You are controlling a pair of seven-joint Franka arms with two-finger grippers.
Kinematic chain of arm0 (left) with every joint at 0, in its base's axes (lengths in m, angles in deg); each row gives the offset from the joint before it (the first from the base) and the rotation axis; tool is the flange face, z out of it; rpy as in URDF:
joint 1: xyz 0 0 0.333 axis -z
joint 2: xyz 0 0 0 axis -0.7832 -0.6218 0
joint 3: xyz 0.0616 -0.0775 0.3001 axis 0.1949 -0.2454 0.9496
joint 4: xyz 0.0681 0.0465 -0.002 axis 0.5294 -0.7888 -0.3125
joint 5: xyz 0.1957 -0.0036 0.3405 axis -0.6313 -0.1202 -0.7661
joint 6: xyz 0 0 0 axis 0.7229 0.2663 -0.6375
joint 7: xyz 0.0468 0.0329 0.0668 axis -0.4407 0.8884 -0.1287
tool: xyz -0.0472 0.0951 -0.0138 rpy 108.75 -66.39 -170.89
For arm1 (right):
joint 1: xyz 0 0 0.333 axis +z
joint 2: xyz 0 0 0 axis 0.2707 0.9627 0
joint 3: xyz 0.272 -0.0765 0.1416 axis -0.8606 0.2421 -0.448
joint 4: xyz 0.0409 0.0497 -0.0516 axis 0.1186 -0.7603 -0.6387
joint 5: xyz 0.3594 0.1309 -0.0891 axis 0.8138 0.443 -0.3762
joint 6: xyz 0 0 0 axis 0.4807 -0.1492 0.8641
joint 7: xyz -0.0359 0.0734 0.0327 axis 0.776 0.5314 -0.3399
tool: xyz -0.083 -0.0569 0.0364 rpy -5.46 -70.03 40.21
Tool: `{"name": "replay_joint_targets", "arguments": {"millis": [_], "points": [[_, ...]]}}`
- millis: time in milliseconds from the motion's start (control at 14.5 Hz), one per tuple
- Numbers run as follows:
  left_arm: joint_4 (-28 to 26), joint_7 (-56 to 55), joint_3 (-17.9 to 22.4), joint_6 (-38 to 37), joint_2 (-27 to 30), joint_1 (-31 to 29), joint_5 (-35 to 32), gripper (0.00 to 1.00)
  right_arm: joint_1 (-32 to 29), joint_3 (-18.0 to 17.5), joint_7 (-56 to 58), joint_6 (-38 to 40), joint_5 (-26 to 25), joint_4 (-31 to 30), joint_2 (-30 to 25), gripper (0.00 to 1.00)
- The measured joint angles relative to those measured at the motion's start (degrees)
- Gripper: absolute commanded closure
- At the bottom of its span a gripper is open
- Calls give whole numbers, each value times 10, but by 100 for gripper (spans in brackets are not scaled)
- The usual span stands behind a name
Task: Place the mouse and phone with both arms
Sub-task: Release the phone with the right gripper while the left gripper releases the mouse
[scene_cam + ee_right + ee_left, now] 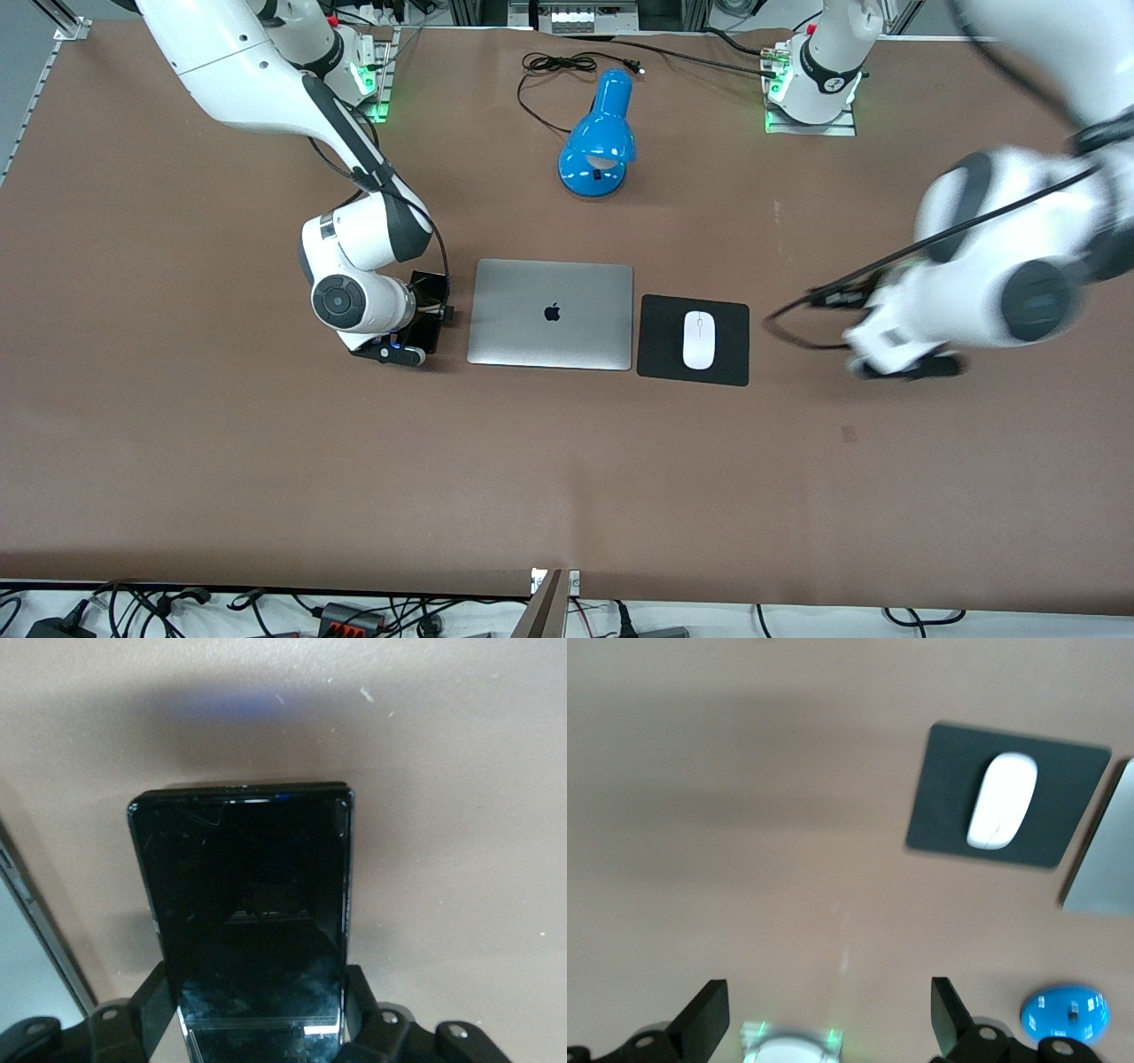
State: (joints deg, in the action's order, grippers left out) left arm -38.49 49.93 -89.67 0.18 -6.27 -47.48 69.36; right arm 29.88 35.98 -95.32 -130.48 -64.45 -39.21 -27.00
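Note:
The white mouse (698,339) lies on the square black mouse pad (733,359), beside the closed silver laptop (551,313) toward the left arm's end. It also shows in the left wrist view (1002,801). My left gripper (904,365) is open and empty (828,1019), over bare table further toward that end. My right gripper (423,312) is low beside the laptop toward the right arm's end. It is shut on the black phone (244,904), with a finger on each long edge (257,1014). The phone (431,287) is partly hidden by the gripper in the front view.
A blue desk lamp (600,133) with a black cord lies farther from the front camera than the laptop. The laptop's edge shows in the right wrist view (27,974). The mouse pad (939,815) and the lamp (1066,1013) show in the left wrist view.

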Motion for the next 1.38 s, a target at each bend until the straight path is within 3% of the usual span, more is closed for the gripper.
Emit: {"name": "replay_joint_targets", "arguments": {"millis": [138, 206, 275, 412, 619, 756, 962, 1031, 1169, 1375], "points": [[33, 33, 1, -50, 24, -51, 0, 0, 5, 0, 0, -8, 0, 0, 6, 67], [42, 48, 1, -58, 31, -77, -2, 0, 6, 0, 0, -9, 0, 0, 9, 49], [46, 59, 1, -62, 37, -98, -15, 0, 7, 0, 0, -10, 0, 0, 12, 0], [47, 74, -1, -66, 37, -109, -50, 0, 7, 0, -4, -12, 1, 0, 12, 0], [45, 73, -13, -90, 37, -97, -50, 0, 6, 1, -7, -8, 1, 12, 3, 0], [18, 72, -24, -71, 55, -95, -50, 0, 4, 3, -7, 41, 1, 39, -27, 0], [-137, 72, -26, 66, 152, -118, -39, 0, -3, 8, -2, 187, 0, 132, -77, 0], [-165, 72, -26, 87, 175, -129, -28, 0, -9, 9, 4, 237, 0, 172, -87, 0], [-170, 73, -25, 105, 190, -143, -20, 0, -31, 10, 20, 309, 0, 244, -96, 0], [-143, 66, -24, 100, 179, -146, -20, 0, -71, 13, 49, 341, 0, 302, -97, 0]]}}
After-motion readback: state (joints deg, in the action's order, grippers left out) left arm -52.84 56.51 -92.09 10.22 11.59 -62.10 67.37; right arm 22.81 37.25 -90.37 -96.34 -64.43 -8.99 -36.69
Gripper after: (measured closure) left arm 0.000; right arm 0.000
